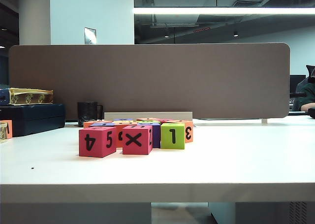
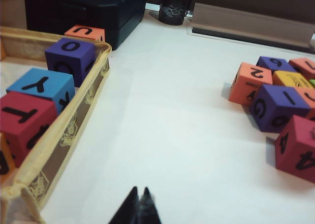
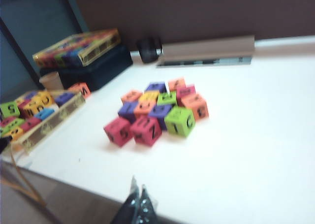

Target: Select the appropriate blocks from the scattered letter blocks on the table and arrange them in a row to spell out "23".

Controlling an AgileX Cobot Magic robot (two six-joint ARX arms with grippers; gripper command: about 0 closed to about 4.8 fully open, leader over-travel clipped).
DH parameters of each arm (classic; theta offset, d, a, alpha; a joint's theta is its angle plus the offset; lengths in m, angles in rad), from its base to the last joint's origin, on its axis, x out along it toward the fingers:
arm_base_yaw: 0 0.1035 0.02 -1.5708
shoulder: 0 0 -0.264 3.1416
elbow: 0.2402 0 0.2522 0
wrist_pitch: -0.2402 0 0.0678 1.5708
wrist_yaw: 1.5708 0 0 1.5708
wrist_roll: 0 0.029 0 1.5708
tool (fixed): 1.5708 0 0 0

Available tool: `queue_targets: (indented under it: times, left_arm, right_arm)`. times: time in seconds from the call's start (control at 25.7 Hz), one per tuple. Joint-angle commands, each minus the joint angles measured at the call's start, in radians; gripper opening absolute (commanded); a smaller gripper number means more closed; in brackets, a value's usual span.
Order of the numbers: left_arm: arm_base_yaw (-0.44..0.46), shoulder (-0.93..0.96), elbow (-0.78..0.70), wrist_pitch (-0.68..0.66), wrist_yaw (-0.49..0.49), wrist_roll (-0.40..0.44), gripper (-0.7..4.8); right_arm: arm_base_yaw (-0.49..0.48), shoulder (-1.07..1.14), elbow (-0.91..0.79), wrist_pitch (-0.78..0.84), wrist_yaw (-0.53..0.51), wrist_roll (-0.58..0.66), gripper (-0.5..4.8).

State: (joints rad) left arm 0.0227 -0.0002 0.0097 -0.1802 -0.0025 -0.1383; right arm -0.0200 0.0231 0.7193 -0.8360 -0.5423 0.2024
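Scattered letter blocks (image 1: 138, 133) sit bunched mid-table (image 1: 221, 160), nearer the back edge: small matte cubes, pink, orange, purple, lime, yellow, bold black chars. Orange block w/ "2" (image 2: 250, 82) at the cluster's side; orange w/ "3" (image 1: 187, 131) beside the lime-green block (image 1: 173, 135). Cubes, so no long axis. Mesh tray (image 2: 59, 130) at left edge holds more blocks. Left gripper (image 2: 139, 204) and right gripper (image 3: 138, 200) both closed, empty, clear of the blocks.
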Motion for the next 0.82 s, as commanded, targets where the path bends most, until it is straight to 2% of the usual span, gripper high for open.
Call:
queue_targets:
  times: [0.04, 0.39, 0.58, 0.7, 0.74, 0.82]
  left_arm:
    - [0.001, 0.0, 0.001, -0.006, 0.007, -0.063, -0.06]
    - [0.001, 0.0, 0.001, -0.006, 0.007, -0.083, -0.05]
    - [0.001, 0.0, 0.001, -0.006, 0.011, -0.083, -0.05]
    - [0.001, 0.0, 0.001, -0.005, 0.051, -0.084, -0.05]
    - [0.001, 0.0, 0.002, -0.002, 0.073, -0.097, -0.05]
    - [0.001, 0.0, 0.009, 0.002, 0.129, -0.196, -0.06]
  right_arm:
    - [0.0, 0.0, 0.003, -0.064, -0.024, -0.001, -0.01]
    - [0.001, -0.001, 0.003, -0.116, -0.227, -0.001, -0.01]
    - [0.001, -0.001, 0.003, -0.117, -0.242, -0.001, -0.01]
    - [0.001, -0.001, 0.003, -0.117, -0.242, -0.001, -0.01]
    - [0.001, -0.001, 0.003, -0.117, -0.242, -0.001, -0.01]
    - [0.001, -0.001, 0.003, -0.117, -0.242, -0.001, -0.01]
